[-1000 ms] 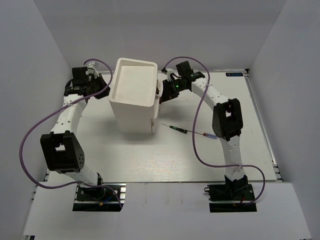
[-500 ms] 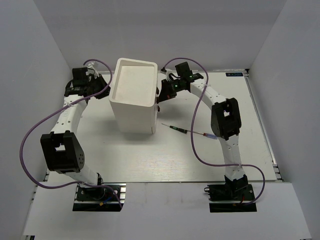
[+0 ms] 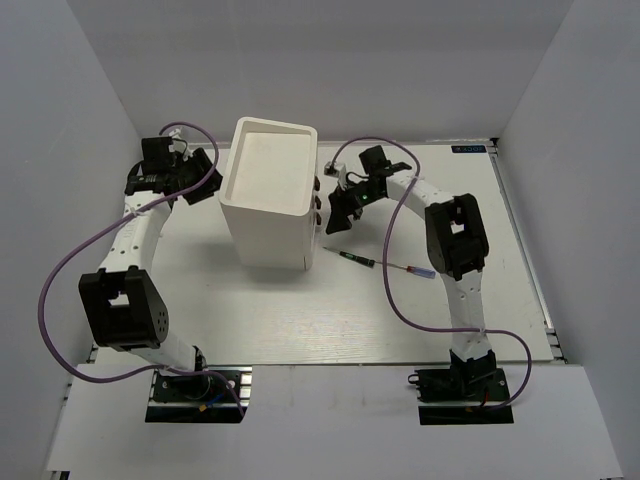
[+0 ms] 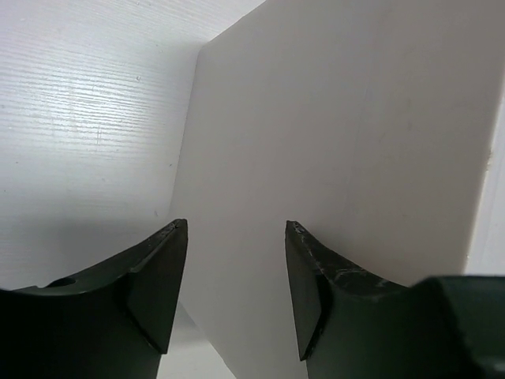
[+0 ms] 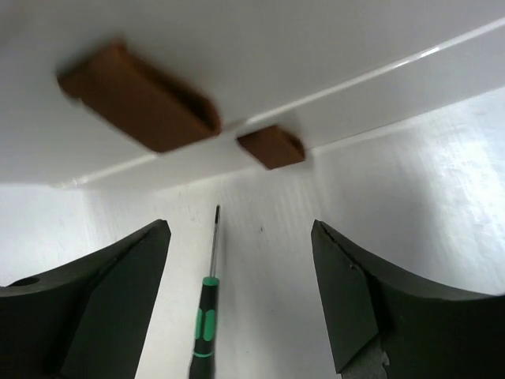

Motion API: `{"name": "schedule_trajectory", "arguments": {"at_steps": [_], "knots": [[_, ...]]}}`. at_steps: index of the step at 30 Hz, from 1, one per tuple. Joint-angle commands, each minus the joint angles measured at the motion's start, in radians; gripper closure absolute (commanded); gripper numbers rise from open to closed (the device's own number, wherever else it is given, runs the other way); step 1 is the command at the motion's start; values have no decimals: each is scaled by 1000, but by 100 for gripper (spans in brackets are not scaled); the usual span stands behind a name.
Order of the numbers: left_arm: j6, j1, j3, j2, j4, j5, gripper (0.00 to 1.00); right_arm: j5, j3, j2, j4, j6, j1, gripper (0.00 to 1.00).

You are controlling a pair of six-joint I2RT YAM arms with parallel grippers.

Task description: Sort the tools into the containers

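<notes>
Moved: right gripper [image 3: 334, 211] has come back off the cabinet [image 3: 268, 175] front and sprung its fingers wide; a second ago it was tight in against that face with them together.
Left side: left gripper [image 3: 200, 178] has parted its fingers too and eased a touch off the cabinet's left wall.
Fingers now: both pairs apart, nothing between either pair. Left wrist view shows blank white wall and bare table past the gap, right wrist view shows table [image 3: 300, 310] and a tool.
Tool in play: green-handled screwdriver [image 3: 352, 257] lying flat on the table, just off the cabinet's near right corner, not yet in any drawer.
Other tool: second screwdriver [image 3: 410, 269] further right, almost end to end with the first, partly under the right arm's cable.
Which way from the fingers: the green one lies just below and toward the bases from the right gripper, close by.
Long axis: from above it runs left to right with a slight slant, its thin tip nearest the cabinet and the handle trailing away to the right.
Nearer arm: right, clearly. The left gripper sits across the cabinet, with the whole box between it and both tools.
My read: the right arm looks best placed to drop onto that handle, turning so the fingers straddle it.
Right wrist view adds: two brown knobs [image 5: 138, 99] on the closed drawer fronts overhead, and the shaft running up between the fingers [image 5: 102, 304], left of centre.
Top view adds: the second tool and both arms at once, none of it visible from the wrists.
</notes>
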Motion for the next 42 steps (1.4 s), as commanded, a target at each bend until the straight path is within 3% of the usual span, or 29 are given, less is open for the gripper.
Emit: {"name": "schedule_trajectory", "arguments": {"at_steps": [1,5,9,10,21,23,26,27,32,42], "knots": [[-9,-9,14,-55,-33,26,37,-94,-47,-33,55,-191,2,22],[-9,-9,24,-64,-53,3,24,-108,-78,-13,190,-188,5,22],[-18,-9,24,-74,-73,-34,20,-75,-85,7,311,-97,7,23],[-29,-9,24,-74,-73,-34,13,-70,-88,15,372,-84,8,23],[-29,1,34,-74,-102,-54,11,-51,-32,102,463,-11,10,23],[-38,1,34,-74,-102,-54,11,-61,-32,113,501,10,14,27],[-38,1,34,-74,-102,-54,11,-100,-48,116,584,55,11,49],[-38,1,34,-74,-102,-54,11,-113,-52,115,607,76,8,63],[-47,1,34,-74,-93,-54,11,-134,-107,73,644,87,-1,100],[-47,10,34,-74,-73,-54,11,-19,-260,-45,570,-13,-82,100]]}}
